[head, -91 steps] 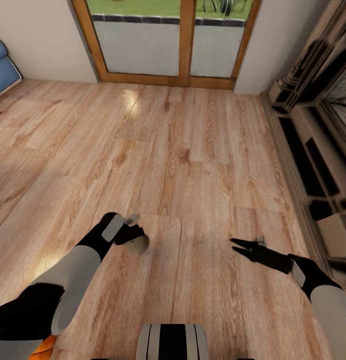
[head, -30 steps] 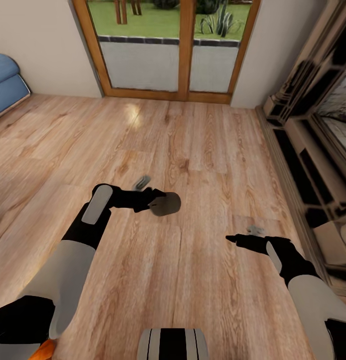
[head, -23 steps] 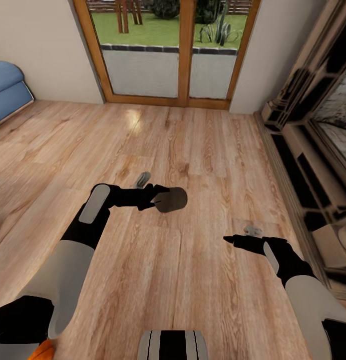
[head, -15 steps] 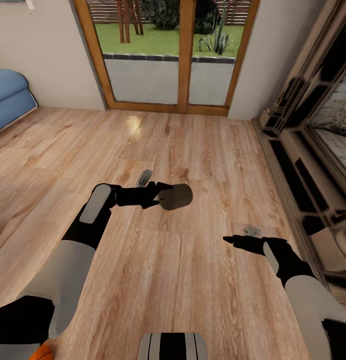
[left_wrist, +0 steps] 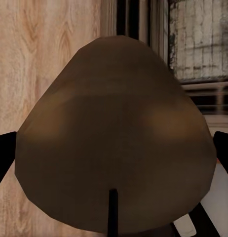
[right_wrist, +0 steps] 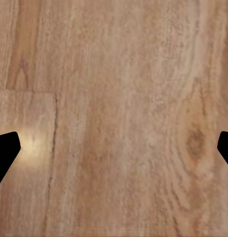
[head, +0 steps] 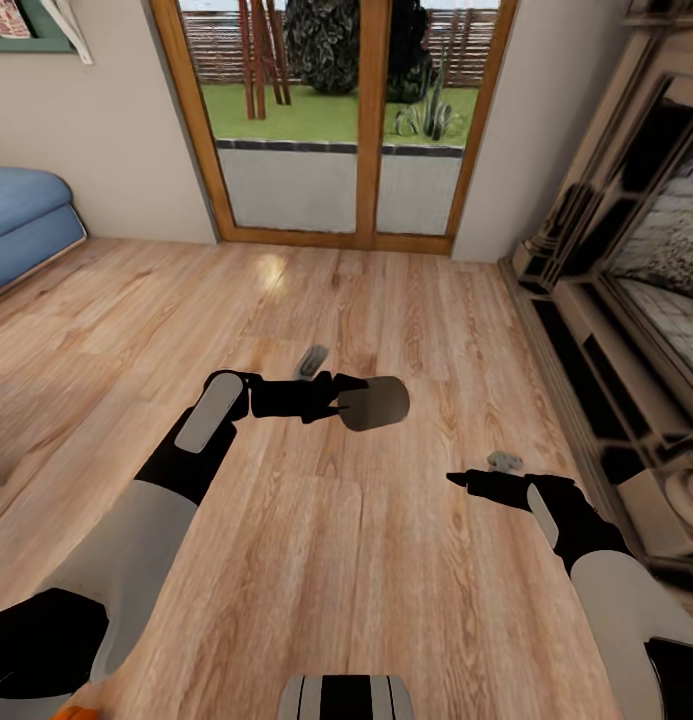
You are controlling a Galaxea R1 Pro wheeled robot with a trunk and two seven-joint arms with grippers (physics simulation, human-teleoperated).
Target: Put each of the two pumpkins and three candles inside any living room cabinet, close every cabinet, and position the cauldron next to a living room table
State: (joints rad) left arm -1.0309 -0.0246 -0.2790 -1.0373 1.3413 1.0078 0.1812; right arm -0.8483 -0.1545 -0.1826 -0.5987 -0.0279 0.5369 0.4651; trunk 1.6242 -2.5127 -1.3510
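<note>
While the blue sofa (head: pixel 26 225) sits at the far left against the wall, the left gripper (head: pixel 338 397) reaches out over the plank floor (head: pixel 386 560), clamped on a tan candle (head: pixel 375 403) held in the air above the boards. In the left wrist view the candle (left_wrist: pixel 114 148) sits between the dark fingers (left_wrist: pixel 3 153). Beyond stands a glass door (head: pixel 351 120). Further right, the right gripper (head: pixel 464 482) hovers with its jaws spread wide and nothing between them. The fireplace surround (head: pixel 626 300) lines the right edge.
</note>
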